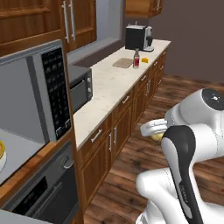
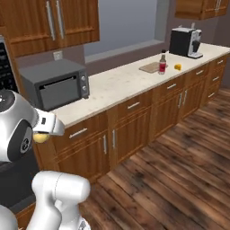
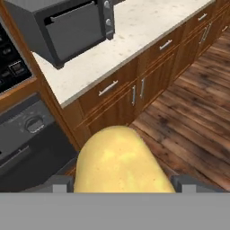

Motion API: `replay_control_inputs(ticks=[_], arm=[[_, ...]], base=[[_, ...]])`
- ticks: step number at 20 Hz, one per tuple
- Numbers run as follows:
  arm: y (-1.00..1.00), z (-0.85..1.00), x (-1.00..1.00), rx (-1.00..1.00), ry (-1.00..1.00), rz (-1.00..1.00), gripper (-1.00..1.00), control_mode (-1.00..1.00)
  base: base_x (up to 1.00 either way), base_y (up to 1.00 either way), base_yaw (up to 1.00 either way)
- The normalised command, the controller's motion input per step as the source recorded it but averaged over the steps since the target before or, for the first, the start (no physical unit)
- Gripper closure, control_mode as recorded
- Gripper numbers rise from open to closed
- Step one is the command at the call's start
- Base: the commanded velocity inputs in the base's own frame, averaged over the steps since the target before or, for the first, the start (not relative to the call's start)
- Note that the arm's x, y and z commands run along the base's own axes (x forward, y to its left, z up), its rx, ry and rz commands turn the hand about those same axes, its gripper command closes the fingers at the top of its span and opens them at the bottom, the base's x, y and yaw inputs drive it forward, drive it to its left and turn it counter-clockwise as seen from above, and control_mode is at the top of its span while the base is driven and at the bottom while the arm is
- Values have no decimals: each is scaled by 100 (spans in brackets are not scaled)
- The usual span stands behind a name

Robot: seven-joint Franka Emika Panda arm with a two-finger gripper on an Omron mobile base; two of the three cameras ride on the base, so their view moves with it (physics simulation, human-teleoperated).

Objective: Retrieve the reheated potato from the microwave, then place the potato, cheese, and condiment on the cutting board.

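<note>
My gripper point(image 3: 121, 183) is shut on the potato point(image 3: 119, 162), a pale yellow lump that sits between the two fingertips. From the base views the potato point(image 1: 156, 137) point(image 2: 40, 137) hangs in the gripper point(image 1: 154, 130) point(image 2: 46, 129) over the floor in front of the lower cabinets. The microwave point(image 1: 56, 89) stands open at the left with a plate inside. Far down the counter lies the cutting board point(image 1: 123, 63) point(image 2: 150, 68). The condiment point(image 1: 136, 58) point(image 2: 162, 62) stands at the board's edge, and the cheese point(image 1: 145, 60) point(image 2: 178, 67) lies just beyond it.
A grey toaster oven point(image 1: 81, 88) point(image 2: 56, 85) point(image 3: 67, 24) sits on the counter near the microwave. A black coffee machine point(image 1: 138, 38) point(image 2: 185, 42) stands at the far end. The black-fronted oven point(image 1: 41, 192) point(image 3: 27, 134) is below the microwave. Wooden floor runs along the cabinets.
</note>
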Motion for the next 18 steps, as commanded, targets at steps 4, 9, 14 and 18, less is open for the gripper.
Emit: replay_control_inputs(ticks=[4, 9, 14, 18], arm=[[0, 0, 0, 0, 0, 0, 100, 100], [0, 0, 0, 0, 0, 0, 100, 100], [0, 0, 0, 0, 0, 0, 100, 100], [0, 0, 0, 0, 0, 0, 100, 100]], base=[[58, -23, -27], [66, -27, -17], [72, -29, -8], [74, -30, -1]])
